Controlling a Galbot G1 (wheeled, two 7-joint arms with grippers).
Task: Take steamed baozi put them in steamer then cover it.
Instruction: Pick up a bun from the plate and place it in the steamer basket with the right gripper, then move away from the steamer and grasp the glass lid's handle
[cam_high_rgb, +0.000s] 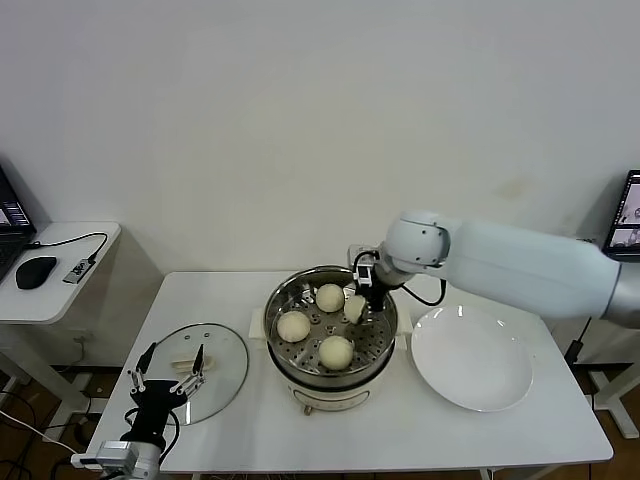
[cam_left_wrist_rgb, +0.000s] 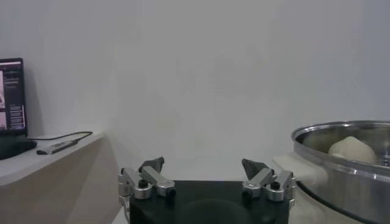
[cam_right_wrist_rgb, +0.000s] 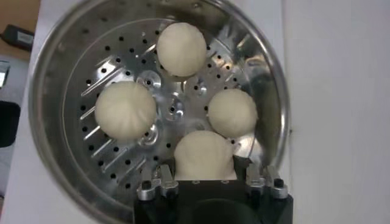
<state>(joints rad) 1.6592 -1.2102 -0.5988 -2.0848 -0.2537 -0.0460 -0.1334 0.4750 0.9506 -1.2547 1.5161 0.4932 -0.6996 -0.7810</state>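
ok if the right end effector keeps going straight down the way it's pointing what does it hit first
Probably the steamer's perforated floor. The right end effector points down into the basket with a baozi between its fingers, so that bun would touch the floor first. How far above it hangs is unclear.

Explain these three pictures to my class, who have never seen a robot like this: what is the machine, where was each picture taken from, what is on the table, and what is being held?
This is a robot with two arms, each ending in a two-fingered hand. The wide picture comes from a camera on its head, looking down at a white table. The other two come from cameras on its wrists.

On the table stands a steel steamer on a cream pot. Beside it lie an empty white plate and a glass lid.

The right hand reaches into the steamer, gripping the fourth bun; three buns already sit inside. Its wrist camera looks straight down into the basket.

The left hand waits open over the lid, holding nothing. Its wrist camera looks sideways past the steamer's rim towards the wall.
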